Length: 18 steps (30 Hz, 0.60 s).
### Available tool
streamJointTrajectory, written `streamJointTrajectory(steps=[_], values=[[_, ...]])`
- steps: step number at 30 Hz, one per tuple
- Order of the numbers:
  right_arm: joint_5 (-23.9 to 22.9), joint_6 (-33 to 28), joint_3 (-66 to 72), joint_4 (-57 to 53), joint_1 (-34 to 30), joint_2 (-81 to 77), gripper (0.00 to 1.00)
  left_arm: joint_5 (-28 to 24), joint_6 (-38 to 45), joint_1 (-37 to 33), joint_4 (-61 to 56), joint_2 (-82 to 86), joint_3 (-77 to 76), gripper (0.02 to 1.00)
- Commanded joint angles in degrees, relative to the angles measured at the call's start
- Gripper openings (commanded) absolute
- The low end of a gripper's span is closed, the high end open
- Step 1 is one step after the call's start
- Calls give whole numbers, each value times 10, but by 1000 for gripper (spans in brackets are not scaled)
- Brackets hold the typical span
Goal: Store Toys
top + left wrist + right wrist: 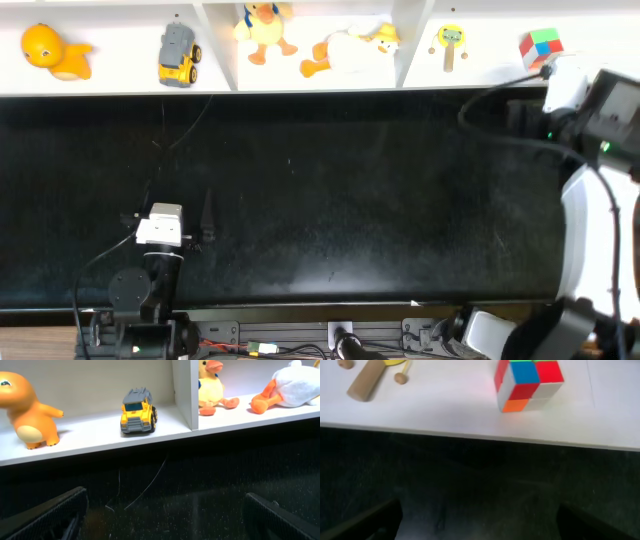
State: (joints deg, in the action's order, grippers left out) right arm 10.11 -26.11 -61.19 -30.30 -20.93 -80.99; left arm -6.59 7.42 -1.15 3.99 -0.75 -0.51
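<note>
Toys (177, 52) on shelf (120, 82); L/R fingers (47, 515) apart

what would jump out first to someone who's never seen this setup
A row of bright toys sits on the white shelf beyond the black table. An orange figure and yellow truck share the left compartment, a yellow duck and white duck the middle, a wooden rattle and colour cube the right. The left gripper and right gripper are open and empty over the table.

Left arm (150, 290) is mostly black with a white wrist block (160, 225); right arm (578, 230) has white shells, a black cable (466, 112), tiny green light (604, 147).
</note>
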Motion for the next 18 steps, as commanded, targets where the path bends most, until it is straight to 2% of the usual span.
streamJointTrajectory(steps=[1,4,8,13,18], values=[[-66,4,43,29,85,47,993,5,-7,2,4,6,0,998],[-107,10,59,45,161,66,996,5,-7,2,4,6,0,998],[-117,85,116,117,223,122,998,5,-7,2,4,6,0,998],[-116,177,258,266,236,242,998,5,-7,2,4,6,0,998],[-116,189,390,343,236,384,993,5,-7,2,4,6,0,998]])
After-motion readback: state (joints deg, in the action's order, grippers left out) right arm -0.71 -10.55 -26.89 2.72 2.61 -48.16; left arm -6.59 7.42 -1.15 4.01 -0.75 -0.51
